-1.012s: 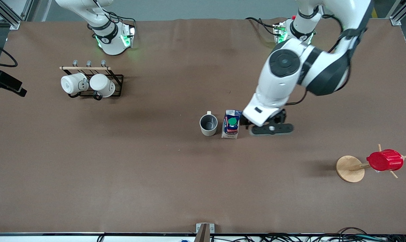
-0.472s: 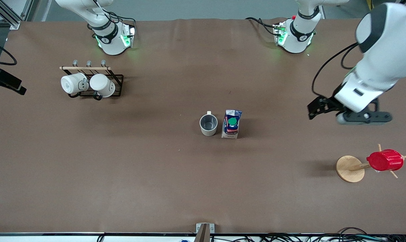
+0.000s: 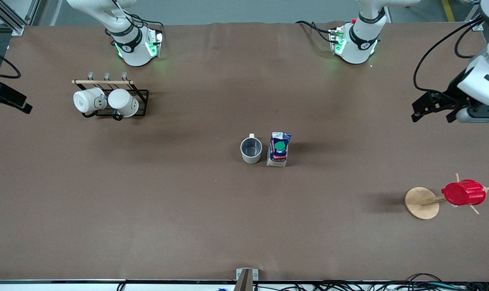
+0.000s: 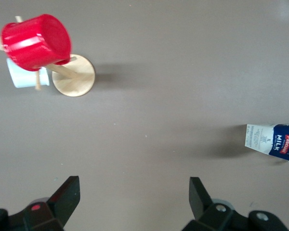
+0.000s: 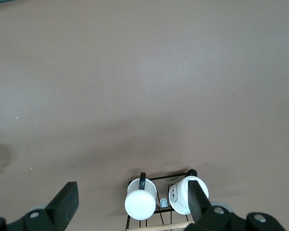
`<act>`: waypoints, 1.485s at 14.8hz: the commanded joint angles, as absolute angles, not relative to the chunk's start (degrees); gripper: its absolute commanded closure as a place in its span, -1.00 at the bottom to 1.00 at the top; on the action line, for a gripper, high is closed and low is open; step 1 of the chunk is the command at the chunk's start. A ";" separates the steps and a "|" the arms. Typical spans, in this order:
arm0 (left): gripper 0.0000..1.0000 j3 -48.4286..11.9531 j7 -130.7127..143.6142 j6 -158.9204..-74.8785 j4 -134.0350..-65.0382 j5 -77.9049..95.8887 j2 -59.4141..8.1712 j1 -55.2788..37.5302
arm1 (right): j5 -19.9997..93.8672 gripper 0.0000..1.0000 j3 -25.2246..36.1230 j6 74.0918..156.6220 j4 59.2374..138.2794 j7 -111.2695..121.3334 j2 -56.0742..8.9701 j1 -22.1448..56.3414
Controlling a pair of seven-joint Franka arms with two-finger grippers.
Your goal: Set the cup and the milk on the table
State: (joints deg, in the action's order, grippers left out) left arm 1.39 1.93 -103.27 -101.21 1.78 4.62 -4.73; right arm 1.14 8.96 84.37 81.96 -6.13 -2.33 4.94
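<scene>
The pale grey cup [image 3: 251,150] stands upright in the middle of the brown table [image 3: 147,210]. The blue-and-white milk [image 3: 279,149] stands right beside it, toward the left arm's end. The carton's edge also shows in the left wrist view [image 4: 274,143]. My left gripper [image 3: 432,113] is open and empty in the air over bare table near the left arm's end, well apart from the milk; its own view shows the open gripper [image 4: 133,195]. My right gripper [image 5: 130,202] is open and empty, high above the mug rack, and at the left edge of the front view.
A black rack [image 3: 141,99] with two white mugs [image 3: 88,101] [image 3: 123,102] stands near the right arm's base. A wooden peg stand [image 3: 421,203] carrying a red ribbed cup [image 3: 463,192] stands near the left arm's end, nearer the front camera.
My left gripper has swung away from beside the milk toward the left arm's end of the table, open and empty. The cup and milk have not moved.
</scene>
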 commanded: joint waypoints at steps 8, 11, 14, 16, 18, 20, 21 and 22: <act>-1.00 2.02 -1.76 -94.66 -92.38 2.90 0.18 -3.52 | 1.49 -1.00 8.70 84.90 85.69 -6.33 0.53 4.66; -1.00 0.45 -1.84 -94.48 -92.72 1.33 0.18 -2.90 | 1.49 -1.00 8.61 84.99 85.61 -6.33 0.44 4.66; -1.00 -2.28 -0.88 -94.66 -92.90 0.17 0.61 -1.14 | 1.49 -1.00 8.61 84.90 85.61 -6.33 0.44 4.48; -0.99 -2.29 -0.70 -94.83 -93.34 0.88 0.79 -1.14 | 1.49 -1.00 8.61 85.17 85.61 -6.33 0.44 4.31; -0.99 -2.29 -0.44 -95.53 -93.34 0.97 0.70 -1.32 | 1.49 -1.00 8.61 85.34 85.52 -6.33 0.44 4.31; -0.98 -2.29 1.92 -95.62 -93.34 0.97 0.62 -1.49 | 1.49 -1.00 8.61 85.78 85.43 -6.24 0.44 4.22; -0.98 -2.29 2.19 -95.62 -93.51 0.97 0.62 -1.58 | 1.49 -1.00 8.61 85.87 85.43 -6.24 0.44 4.13; -0.98 -2.29 2.20 -95.71 -93.95 0.88 0.79 -1.67 | 1.49 -1.00 8.70 85.87 85.43 -6.24 0.44 4.13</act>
State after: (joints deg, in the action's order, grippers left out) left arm -1.72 1.31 -96.07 -94.27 1.19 0.70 -1.95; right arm 1.14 9.03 85.08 83.62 -6.13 -1.37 4.90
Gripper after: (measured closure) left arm 0.009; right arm 0.000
